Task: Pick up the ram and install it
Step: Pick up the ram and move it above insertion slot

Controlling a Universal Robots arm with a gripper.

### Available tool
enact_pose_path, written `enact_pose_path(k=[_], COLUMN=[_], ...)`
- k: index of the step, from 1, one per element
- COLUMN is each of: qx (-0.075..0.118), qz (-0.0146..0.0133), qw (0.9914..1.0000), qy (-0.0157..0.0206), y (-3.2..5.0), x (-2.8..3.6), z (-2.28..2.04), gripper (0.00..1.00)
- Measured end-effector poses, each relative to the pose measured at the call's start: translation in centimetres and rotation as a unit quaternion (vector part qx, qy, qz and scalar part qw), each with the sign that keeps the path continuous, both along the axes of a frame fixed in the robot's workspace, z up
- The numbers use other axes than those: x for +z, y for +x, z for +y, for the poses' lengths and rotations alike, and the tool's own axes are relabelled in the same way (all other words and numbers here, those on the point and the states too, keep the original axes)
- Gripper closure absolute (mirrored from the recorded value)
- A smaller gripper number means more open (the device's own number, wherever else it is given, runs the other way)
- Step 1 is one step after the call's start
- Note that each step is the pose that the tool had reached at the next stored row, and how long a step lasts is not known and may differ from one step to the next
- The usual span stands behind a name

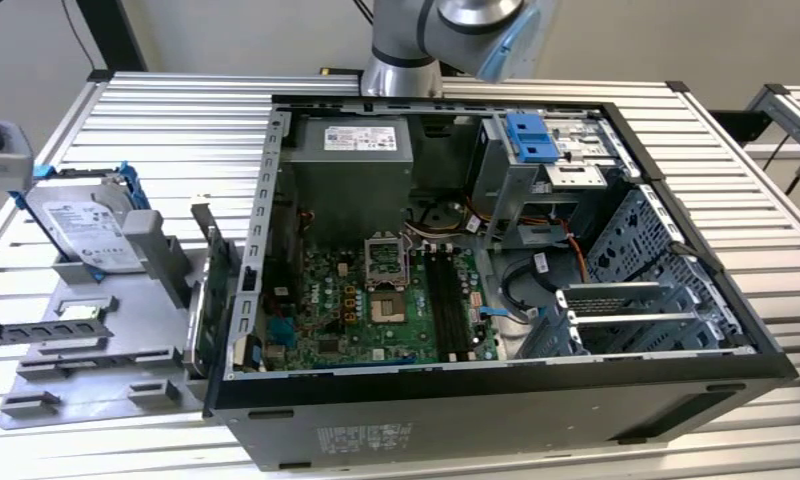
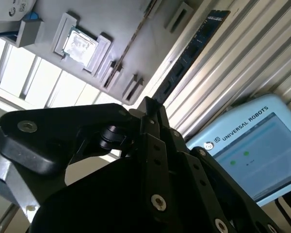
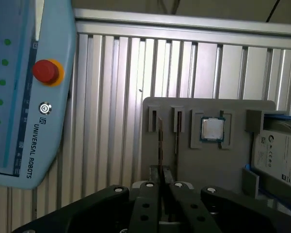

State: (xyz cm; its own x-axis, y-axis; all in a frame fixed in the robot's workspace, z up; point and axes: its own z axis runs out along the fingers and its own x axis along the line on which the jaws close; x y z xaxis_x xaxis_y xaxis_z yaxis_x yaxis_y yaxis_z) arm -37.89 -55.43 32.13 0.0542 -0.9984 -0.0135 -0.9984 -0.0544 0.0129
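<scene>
The ram [image 2: 196, 46] is a slim dark blue stick seen edge-on, running straight out from my fingertips along the grey holder tray [image 2: 136, 24]. In the first wrist view the ram [image 3: 160, 141] is a thin upright strip in line with a slot of the tray [image 3: 233, 165]. My gripper [image 3: 160, 171] has its black fingers closed together on the near end of the strip. In the second wrist view the gripper [image 2: 150, 104] narrows to a single tip where the stick begins. I cannot tell whether the stick is lifted from its slot. The open computer case [image 1: 507, 380] shows black motherboard slots [image 1: 447, 300].
A small square silver chip [image 3: 212, 128] sits in a tray pocket beside the slots, with a hard drive [image 3: 281, 153] past it. A light blue teach pendant [image 3: 19, 97] with a red button lies on the slatted table [image 3: 116, 97]. The tray [image 1: 93, 350] stands at the case's left in the exterior view.
</scene>
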Motion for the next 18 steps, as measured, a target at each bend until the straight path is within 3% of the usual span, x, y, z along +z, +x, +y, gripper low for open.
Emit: enact_pose_path(k=[4, 18], qx=[-0.001, -0.001], qz=[0.0000, 0.0000], qw=[1.00000, 1.00000], qy=[0.0000, 0.0000], y=[0.00, 0.00], x=[1.25, 7.36], z=[0.00, 0.00], gripper=[1.00, 1.00])
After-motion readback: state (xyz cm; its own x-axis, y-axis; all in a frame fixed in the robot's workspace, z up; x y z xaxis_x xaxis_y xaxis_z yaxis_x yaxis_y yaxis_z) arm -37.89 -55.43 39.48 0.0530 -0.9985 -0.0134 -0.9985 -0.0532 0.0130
